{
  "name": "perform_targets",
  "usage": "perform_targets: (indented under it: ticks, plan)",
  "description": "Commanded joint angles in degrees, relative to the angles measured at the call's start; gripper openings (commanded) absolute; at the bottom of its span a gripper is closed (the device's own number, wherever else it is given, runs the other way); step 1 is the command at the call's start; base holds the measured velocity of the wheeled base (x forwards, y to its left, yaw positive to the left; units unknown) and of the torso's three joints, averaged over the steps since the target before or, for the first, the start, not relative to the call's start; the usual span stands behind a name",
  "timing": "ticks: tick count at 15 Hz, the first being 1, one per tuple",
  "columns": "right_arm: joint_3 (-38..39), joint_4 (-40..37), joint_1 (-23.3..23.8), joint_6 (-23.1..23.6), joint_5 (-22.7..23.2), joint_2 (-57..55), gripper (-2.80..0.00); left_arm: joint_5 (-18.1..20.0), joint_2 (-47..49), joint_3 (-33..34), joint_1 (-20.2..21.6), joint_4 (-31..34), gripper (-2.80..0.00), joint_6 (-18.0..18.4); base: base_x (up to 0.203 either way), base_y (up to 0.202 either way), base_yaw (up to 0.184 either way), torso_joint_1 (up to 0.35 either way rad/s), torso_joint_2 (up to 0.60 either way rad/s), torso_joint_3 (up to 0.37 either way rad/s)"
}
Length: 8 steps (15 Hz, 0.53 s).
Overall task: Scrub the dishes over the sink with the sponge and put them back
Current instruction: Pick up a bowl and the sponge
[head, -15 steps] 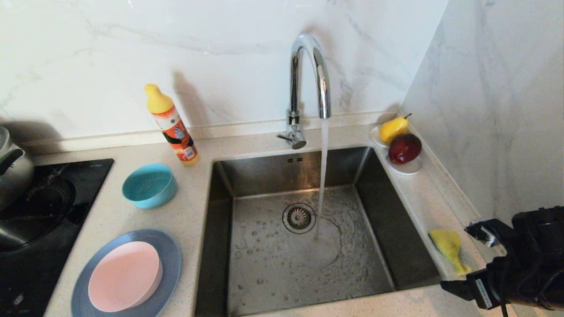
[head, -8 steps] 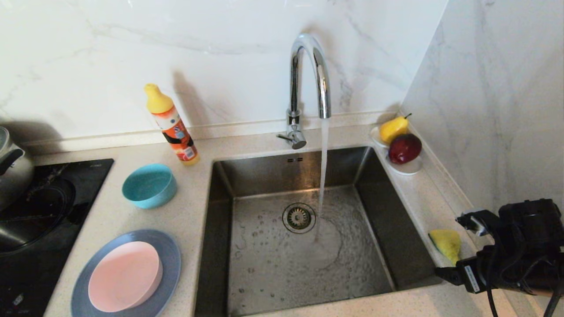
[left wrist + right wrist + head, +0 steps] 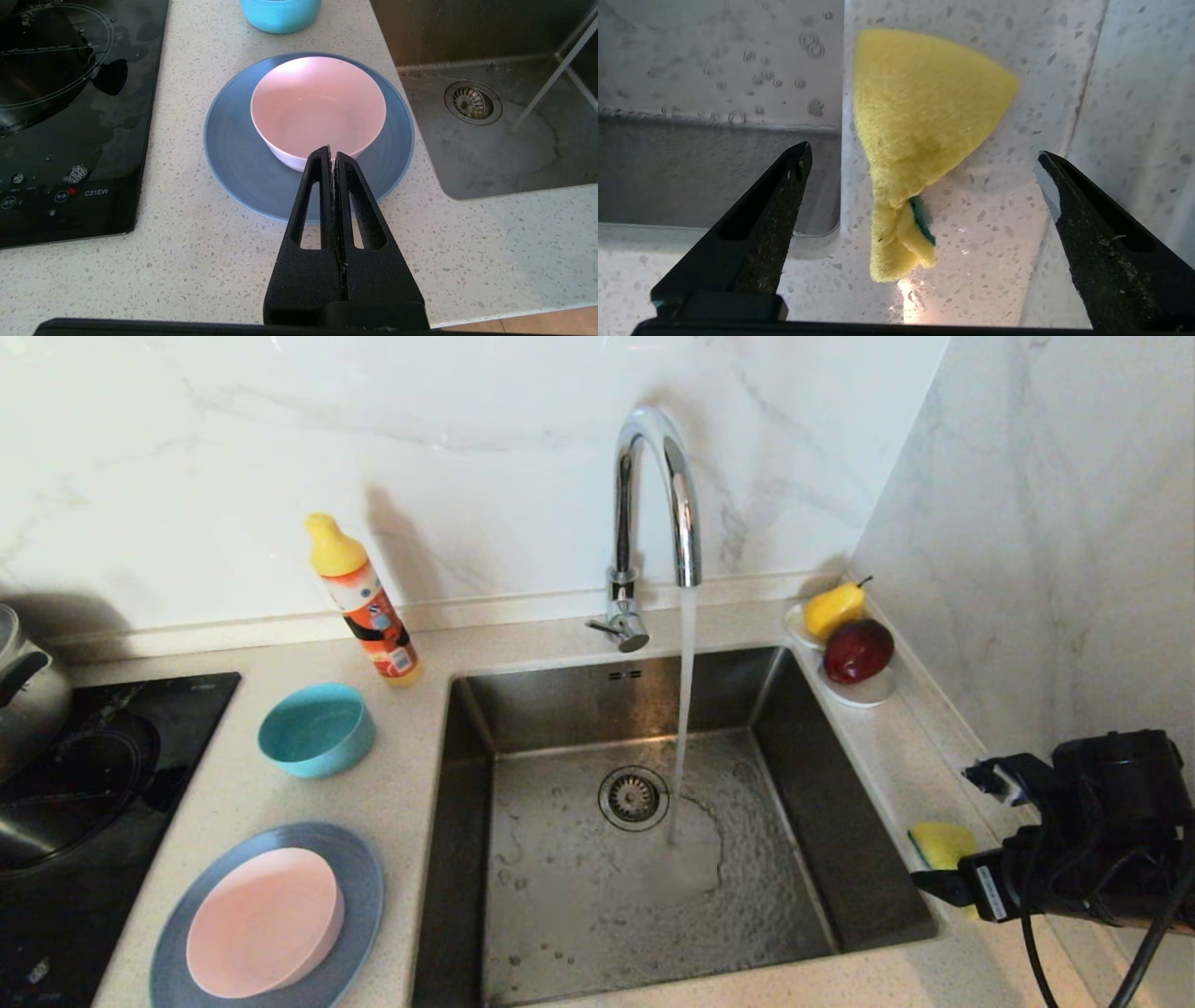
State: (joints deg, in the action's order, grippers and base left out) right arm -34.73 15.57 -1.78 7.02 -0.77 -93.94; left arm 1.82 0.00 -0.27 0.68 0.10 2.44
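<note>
One sponge (image 3: 920, 126) is what this step needs, and it lies on the narrow strip of counter (image 3: 896, 756) to the right of the sink (image 3: 644, 952), close to the basin's edge, yellow face up with a bit of green scouring face showing at its thin folded end. The right gripper (image 3: 920, 161) hangs over it with the jaws spread wide, one finger on each side and nothing between them yet; I judge the step is the pickup of the sponge. To do it well, the gripper should come straight down until the fingertips are near the counter, then close across the thicker middle part, not on the thin tail, which would fold and slip. The finger on the sink side stands over the basin's edge, so a small shift toward the wall may help. Water runs from the tap (image 3: 653, 504) into the sink. The plate (image 3: 243, 158) with the pink bowl (image 3: 317, 102) in it and the teal bowl (image 3: 316, 728) wait on the counter left of the sink, where the left gripper (image 3: 332, 154) is parked above the plate, clenched and empty.
</note>
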Motion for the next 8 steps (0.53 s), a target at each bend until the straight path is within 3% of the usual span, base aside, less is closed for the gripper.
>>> perform_targets:
  ticks: [1, 2, 3, 8]
  plan:
    - [-0.2, 0.2, 0.3, 0.2, 0.0, 0.2, 0.0, 0.0, 0.1, 0.0, 0.0, 0.0, -2.8, 0.0, 0.0, 0.0, 0.0, 0.0, 0.0, 0.0]
    - [-0.2, 0.2, 0.4, 0.2, 0.0, 0.1, 0.0, 0.0, 0.1, 0.0, 0.0, 0.0, -2.8, 0.0, 0.0, 0.0, 0.0, 0.0, 0.0, 0.0]
    - [-0.2, 0.3, 0.6, 0.2, 0.0, 0.1, -2.8, 0.0, 0.1, 0.0, 0.0, 0.0, -2.8, 0.0, 0.0, 0.0, 0.0, 0.0, 0.0, 0.0]
    - [-0.1, 0.3, 1.6, -0.1, 0.1, -1.7, -2.8, 0.0, 0.1, 0.0, 0.0, 0.0, -2.8, 0.0, 0.0, 0.0, 0.0, 0.0, 0.0, 0.0]
